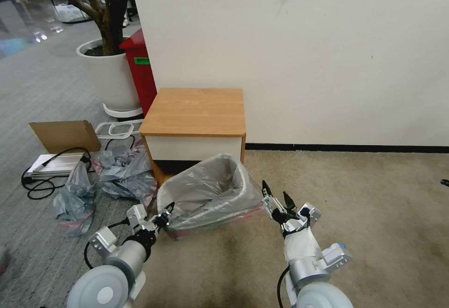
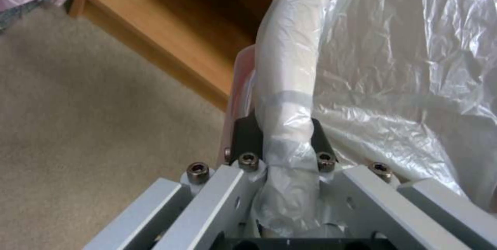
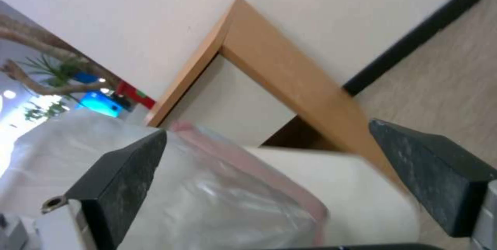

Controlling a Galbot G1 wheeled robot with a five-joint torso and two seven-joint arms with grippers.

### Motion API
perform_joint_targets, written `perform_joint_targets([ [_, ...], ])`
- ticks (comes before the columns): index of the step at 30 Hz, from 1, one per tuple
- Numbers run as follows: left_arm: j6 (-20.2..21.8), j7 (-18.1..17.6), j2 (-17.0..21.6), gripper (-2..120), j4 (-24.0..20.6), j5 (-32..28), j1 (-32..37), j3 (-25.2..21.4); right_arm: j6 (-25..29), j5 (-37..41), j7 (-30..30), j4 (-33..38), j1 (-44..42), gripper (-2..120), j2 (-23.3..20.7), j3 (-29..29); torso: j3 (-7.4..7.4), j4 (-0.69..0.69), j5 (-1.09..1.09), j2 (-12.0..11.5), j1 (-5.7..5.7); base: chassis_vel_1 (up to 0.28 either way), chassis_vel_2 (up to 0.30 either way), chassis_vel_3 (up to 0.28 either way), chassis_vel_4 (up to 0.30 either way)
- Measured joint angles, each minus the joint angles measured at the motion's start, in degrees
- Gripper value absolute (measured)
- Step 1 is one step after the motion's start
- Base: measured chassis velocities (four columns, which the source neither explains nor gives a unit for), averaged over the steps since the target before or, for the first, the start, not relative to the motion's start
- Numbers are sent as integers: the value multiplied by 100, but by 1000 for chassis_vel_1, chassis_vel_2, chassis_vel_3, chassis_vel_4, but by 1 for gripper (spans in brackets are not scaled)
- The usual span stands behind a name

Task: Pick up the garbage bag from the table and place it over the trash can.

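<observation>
The garbage bag (image 1: 206,191) already lines the trash can (image 3: 331,199) in front of the table (image 1: 194,111). Left gripper (image 2: 282,133) pinches bag over the rim; right gripper (image 1: 277,200) gapes beside it. Likely next: tuck, release.

garbage bag (image 1: 206,191) thin translucent grey plastic, crinkled, glossy, pink band at rim. trash can (image 3: 357,199) smooth cream plastic, matt. table (image 1: 194,110) orange-brown wood-grain top, smooth, low sheen; front panel flat cream-white. left gripper (image 2: 282,135) matt black fingers (image 2: 247,133), brushed silver metal brackets, dark hex screws. right gripper (image 3: 290,180) black fingers, scuffed, dull. carpet (image 1: 374,214) beige, short rough pile. wall (image 1: 327,41) matt off-white.
</observation>
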Motion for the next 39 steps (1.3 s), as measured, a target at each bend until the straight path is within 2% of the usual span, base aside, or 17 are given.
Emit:
perform_joint_targets([
  [5,1,9,-8,4,-11,-28,-43,-14,-159,483,-30,-44,55,100,-4,52,0,0,-1,0,0,0,0,0,0],
  [13,-9,9,-38,4,-66,-31,-41,-24,-196,409,-133,-206,72,100,40,16,0,0,-1,1,0,0,0,0,0],
  [17,-13,9,-38,4,-137,-72,-27,-54,-188,389,-145,-325,116,96,40,24,0,0,-1,0,0,0,0,0,0],
  [23,-17,9,-49,4,-189,-86,-12,-54,-160,394,-138,-407,145,74,74,17,0,0,-1,0,0,0,0,0,0],
  [24,-17,9,-49,4,-189,-86,-12,-54,-160,394,-138,-407,145,74,74,17,0,0,-1,0,0,0,0,0,0],
  [26,-19,9,-51,4,-189,-81,-10,-55,-150,394,-134,-376,146,63,89,0,0,0,-1,0,0,0,0,0,0],
  [29,-21,9,-52,4,-189,-78,-9,-57,-148,394,-132,-356,153,55,97,-4,0,0,-1,0,0,0,0,0,0],
  [32,-25,9,-73,4,-190,-68,2,-48,-134,378,-122,-356,180,39,122,-8,0,0,-1,0,0,0,0,0,0],
  [33,-25,9,-73,4,-190,-68,2,-48,-134,378,-122,-356,180,39,122,-8,0,0,-1,0,0,0,0,0,0],
  [36,-25,9,-87,4,-190,-63,7,-24,-113,360,-115,-392,184,25,141,-8,0,0,-1,0,0,0,0,0,0],
  [39,-25,9,-88,4,-192,-60,8,-15,-95,349,-109,-400,189,17,148,-7,0,0,-1,0,0,0,0,0,0],
])
